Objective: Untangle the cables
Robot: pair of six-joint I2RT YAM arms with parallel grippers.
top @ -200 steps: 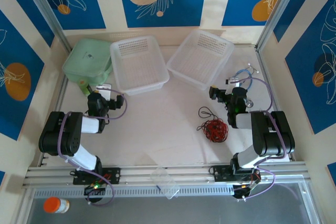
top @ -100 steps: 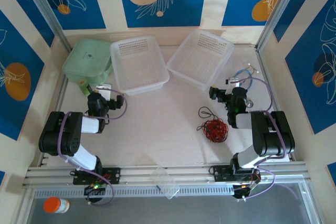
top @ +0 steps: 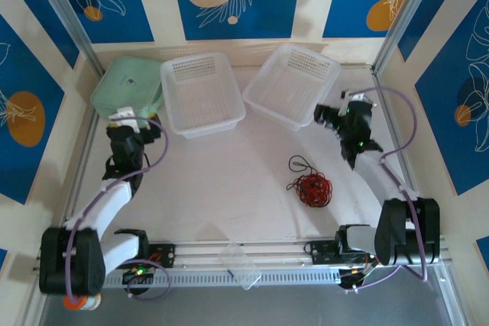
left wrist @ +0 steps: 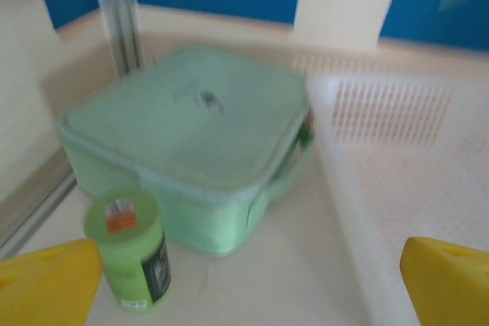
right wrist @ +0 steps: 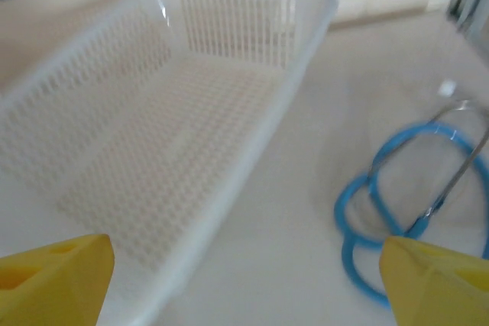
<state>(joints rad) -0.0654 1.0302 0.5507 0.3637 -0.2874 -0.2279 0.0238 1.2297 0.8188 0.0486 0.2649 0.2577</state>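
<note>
Pale worktop (top: pixel 229 166), both jaws spread: green box (left wrist: pixel 191 135) and bottle (left wrist: pixel 130 253) before the left jaws, white basket (right wrist: pixel 237 28) and blue loop (right wrist: pixel 341 204) before the right jaws, cables (top: pixel 309 186) behind.

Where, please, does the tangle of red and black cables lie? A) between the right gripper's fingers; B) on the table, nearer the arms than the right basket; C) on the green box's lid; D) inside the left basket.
B: the cables lie on the open table, outside the right basket.
</note>
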